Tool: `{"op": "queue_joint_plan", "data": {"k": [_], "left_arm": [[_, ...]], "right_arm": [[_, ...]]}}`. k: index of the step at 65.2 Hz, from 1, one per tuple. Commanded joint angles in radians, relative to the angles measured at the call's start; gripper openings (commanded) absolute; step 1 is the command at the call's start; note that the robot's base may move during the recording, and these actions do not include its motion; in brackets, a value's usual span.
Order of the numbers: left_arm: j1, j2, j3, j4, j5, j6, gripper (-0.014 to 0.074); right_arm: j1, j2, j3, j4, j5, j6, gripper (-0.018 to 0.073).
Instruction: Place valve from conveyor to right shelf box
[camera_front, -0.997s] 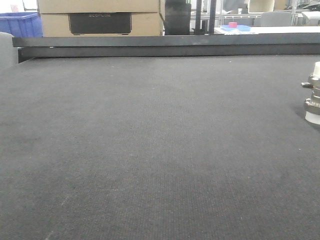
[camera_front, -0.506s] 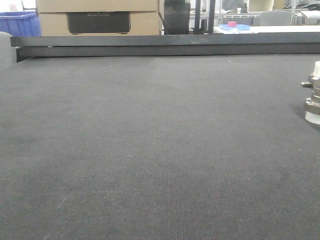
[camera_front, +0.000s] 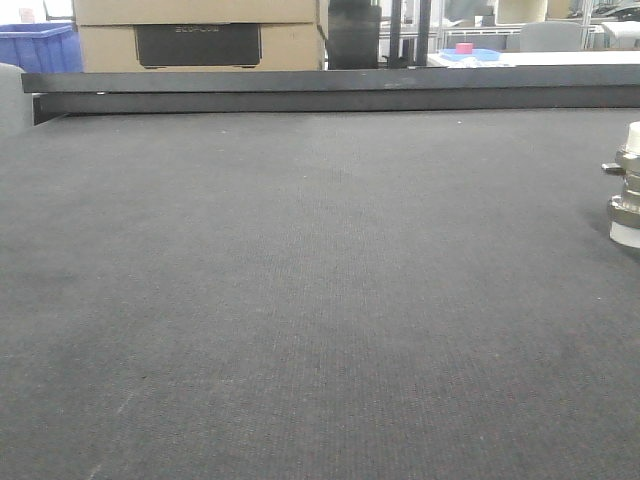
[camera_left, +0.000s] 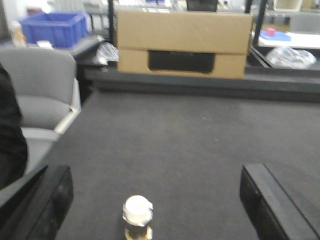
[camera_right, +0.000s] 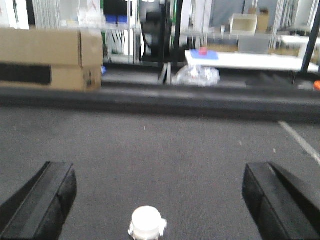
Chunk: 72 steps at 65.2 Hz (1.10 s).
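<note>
Valve (camera_front: 628, 185) in the front-facing view stands upright at the far right edge, cut off by the frame, with a white end piece on top, silvery ribbed rings in the middle and another white piece at the bottom. It rests on the conveyor (camera_front: 300, 300), whose dark grey woven belt fills most of the view. A long black rail (camera_front: 330, 90) runs along the far edge of the belt. Behind it are a cardboard box (camera_front: 200, 30) and a blue crate (camera_front: 40, 45). No gripper appears in this view.

In the left wrist view, the left gripper (camera_left: 155, 182) is spread wide, its two black fingers (camera_left: 42, 202) at the lower corners, gripping nothing. A valve (camera_left: 137, 215) stands on the belt between them at the bottom edge, touching neither finger. A grey chair (camera_left: 40, 90) stands at the left.

In the right wrist view, the right gripper (camera_right: 159, 177) is likewise wide apart and empty. A white-capped valve (camera_right: 146, 222) sits on the belt between its fingers, clear of both. Whether both wrist views show the same valve cannot be told.
</note>
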Motion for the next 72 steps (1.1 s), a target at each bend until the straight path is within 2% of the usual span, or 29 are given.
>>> {"op": "queue_joint_plan", "data": {"k": [1,6,14,26,36,40,55,72], "left_arm": [[-0.026,0.038,-0.035,-0.009,0.042,-0.02,0.0599],[-0.041,0.082,-0.084,-0.01,0.14,-0.02,0.0599],[-0.058,0.158,-0.182,-0.01,0.267,-0.02,0.0599],[-0.095,0.219,-0.236,-0.01,0.294,-0.02,0.0599],[-0.099,0.234,-0.236,-0.01,0.3,-0.02,0.0599],[-0.099,0.234,-0.236,-0.01,0.3,-0.02,0.0599],[-0.099,0.234,-0.236,-0.01,0.3,-0.02,0.0599],[-0.099,0.234,-0.236,-0.01,0.3,-0.02,0.0599]], "right_arm": [[0.002,0.064,-0.026,-0.021,-0.005,-0.001,0.057],[0.002,0.126,-0.091,-0.021,0.064,-0.001,0.057],[0.002,0.267,-0.272,-0.021,0.285,-0.001,0.057],[0.002,0.507,-0.54,-0.021,0.559,-0.001,0.057],[0.002,0.716,-0.738,-0.021,0.803,-0.001,0.057],[0.002,0.789,-0.794,-0.021,0.86,-0.001,0.057],[0.002,1.002,-0.83,-0.021,0.874,-0.001,0.057],[0.002,1.178,-0.83,0.044,0.785,-0.001,0.057]]}}
